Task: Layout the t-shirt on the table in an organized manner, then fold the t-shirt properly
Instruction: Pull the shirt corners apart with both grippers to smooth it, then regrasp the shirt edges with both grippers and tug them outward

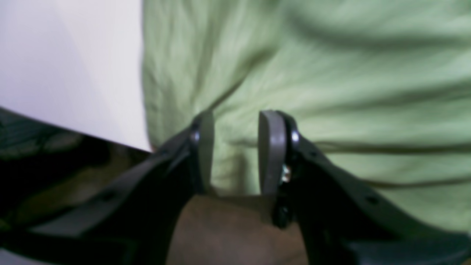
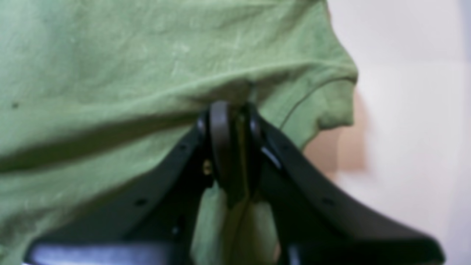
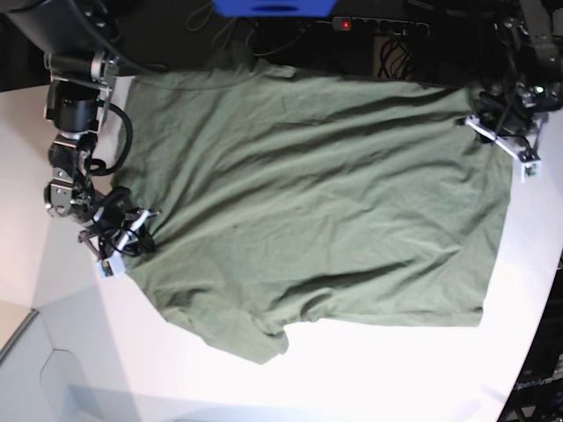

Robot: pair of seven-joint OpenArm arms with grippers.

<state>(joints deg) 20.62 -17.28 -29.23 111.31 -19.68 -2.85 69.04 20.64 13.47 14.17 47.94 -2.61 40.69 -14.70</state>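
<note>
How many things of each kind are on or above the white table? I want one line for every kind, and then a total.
t-shirt: 1
grippers: 2, the left gripper and the right gripper
table: 1
Total: 4

t-shirt (image 3: pixel 308 193) far hem beyond table edge

A white table (image 3: pixel 369 369) with a curved edge carries a green t-shirt (image 3: pixel 308 202), spread wide and wrinkled across most of its surface. The shirt's far edge reaches the table's back edge, one sleeve points toward the near side, and bare tabletop shows along the front and both sides.
</note>
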